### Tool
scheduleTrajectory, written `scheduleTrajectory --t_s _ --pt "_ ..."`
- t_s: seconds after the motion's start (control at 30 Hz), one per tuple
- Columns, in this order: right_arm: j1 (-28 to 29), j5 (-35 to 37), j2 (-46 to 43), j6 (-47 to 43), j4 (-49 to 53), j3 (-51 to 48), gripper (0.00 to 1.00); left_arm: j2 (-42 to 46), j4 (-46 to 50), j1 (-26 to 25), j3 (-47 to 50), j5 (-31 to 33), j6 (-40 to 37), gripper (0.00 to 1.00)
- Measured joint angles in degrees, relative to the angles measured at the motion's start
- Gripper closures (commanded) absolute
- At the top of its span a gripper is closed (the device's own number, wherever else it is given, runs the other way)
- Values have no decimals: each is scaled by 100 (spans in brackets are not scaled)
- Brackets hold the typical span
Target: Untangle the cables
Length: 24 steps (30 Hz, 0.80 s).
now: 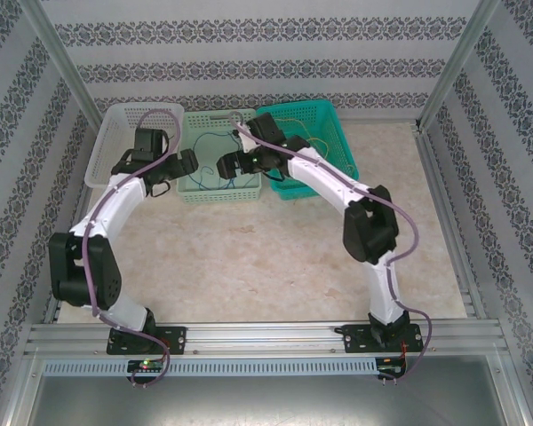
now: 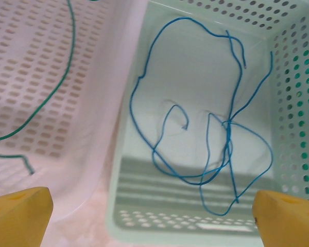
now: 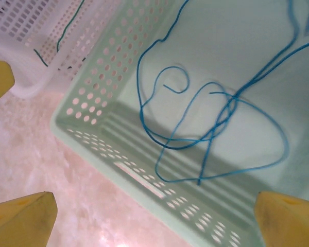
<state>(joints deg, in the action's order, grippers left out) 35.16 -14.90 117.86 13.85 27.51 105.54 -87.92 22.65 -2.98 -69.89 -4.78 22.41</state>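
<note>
- Blue wire was the main thing from the top external view. The blue cable (image 1: 202, 146) lay in loose loops inside the pale green basket (image 1: 195, 120), the middle of three at the far edge. A thin yellow cable (image 1: 313, 135) seemed to lie in the teal basket (image 1: 338, 146) on the right. The left gripper (image 1: 194, 162) and right gripper (image 1: 222, 165) hung close together over the middle basket's near side.
- From the left wrist, the left gripper (image 2: 154, 221) had its jaws spread wide with nothing between them. Below, the blue cable (image 2: 229, 126) crossed itself, with several strands meeting in a tight twist right of centre. The green cable (image 2: 58, 90) lay apart in the white basket (image 2: 36, 46) alongside.
- From the right wrist, the right gripper (image 3: 154, 224) also stood wide apart and empty above the basket's near wall (image 3: 98, 87). The blue cable (image 3: 230, 105) showed the same twist, and a free end curled like a hook to its left.
- The strand looked limp, almost weightless and hard to pinch. It would probably slip through the pads or catch on the basket holes. The hooked free end or an open outer loop, away from the twist, looked the best place to take hold.
</note>
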Motion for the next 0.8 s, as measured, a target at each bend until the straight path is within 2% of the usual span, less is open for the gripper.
scheduleTrajectory --t_s 0.17,0.23,0.37,0.5,0.63,0.8 --pt "15 1209 -2065 -748 -1392 -2640 2 811 -463 0 992 675 -254 0" --pt "-184 1661 -2756 -1016 -2006 -3585 2 988 -804 -7 1464 1060 -400 0" --pt "-1344 2358 -3657 -1272 -3366 -5436 2 1025 -1766 -70 2612 1963 -767 0" --pt "-2583 2726 -3947 -1274 -4592 -7134 2 857 -2898 -138 3633 2376 -1185 0" --pt "-2745 2702 -4098 -1414 -4948 -7648 2 708 -3783 -146 4122 2374 -1558 0" --pt "-2743 2645 -4347 -1567 -6061 -8052 2 625 -5086 -146 4319 1919 -2009 0"
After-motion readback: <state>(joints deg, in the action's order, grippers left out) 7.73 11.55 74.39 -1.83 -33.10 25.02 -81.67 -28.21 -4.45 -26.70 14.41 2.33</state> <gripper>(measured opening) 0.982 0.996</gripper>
